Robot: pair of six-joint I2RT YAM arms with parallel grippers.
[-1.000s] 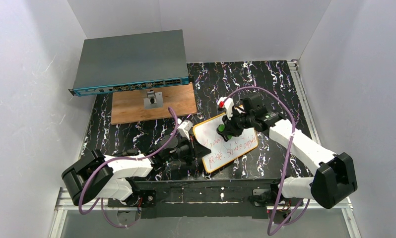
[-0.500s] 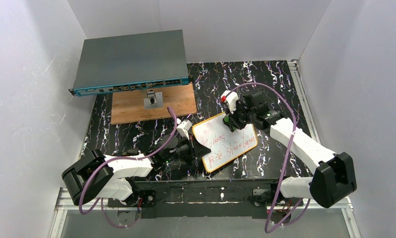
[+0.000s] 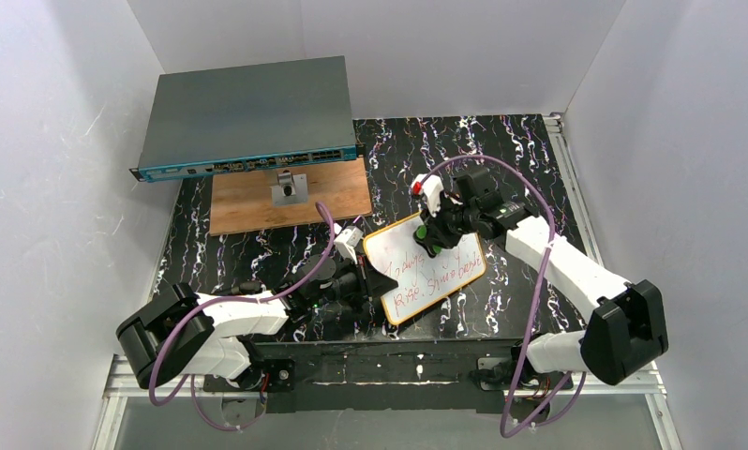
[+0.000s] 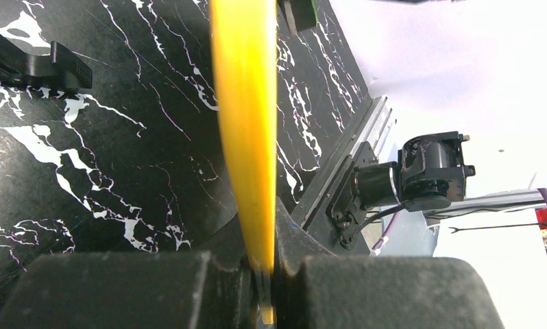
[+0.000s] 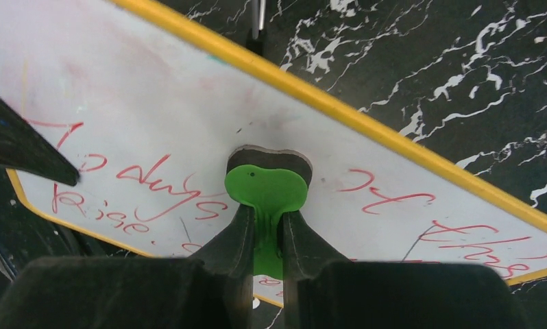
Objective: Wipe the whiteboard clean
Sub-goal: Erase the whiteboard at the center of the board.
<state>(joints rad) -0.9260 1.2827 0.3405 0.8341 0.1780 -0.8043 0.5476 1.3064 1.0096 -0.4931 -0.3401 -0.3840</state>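
1. Pinching the green eraser in the right gripper, jaws drawn in to a narrow slot around its stem, the dark foot pressing onto the whiteboard a little in from its far edge.
2. Clamping the yellow frame edge-on in the left gripper, jaws closed on that thin rim about midway along the board's left side, apparently bracing it against the wiping.
3. Holding the whiteboard up above the black marbled table between the two arms, turned diagonally.
4. Leaving most of the job undone, by the look of it: red writing running on both sides of the eraser and along the near rows, with only a faint smudged band towards the far edge.
5. Risking a slip at the left: pushing sideways too hard on so thin a rim, and sending the board swinging round.
6. Risking a twist at the right: bearing down too heavily and rotating the stem in the jaws, so wiping with an edge only.
7. Risking a knock: sweeping towards the held side and meeting the left fingertip showing over the board.
8. Risking an overshoot: running past the frame out over the table.
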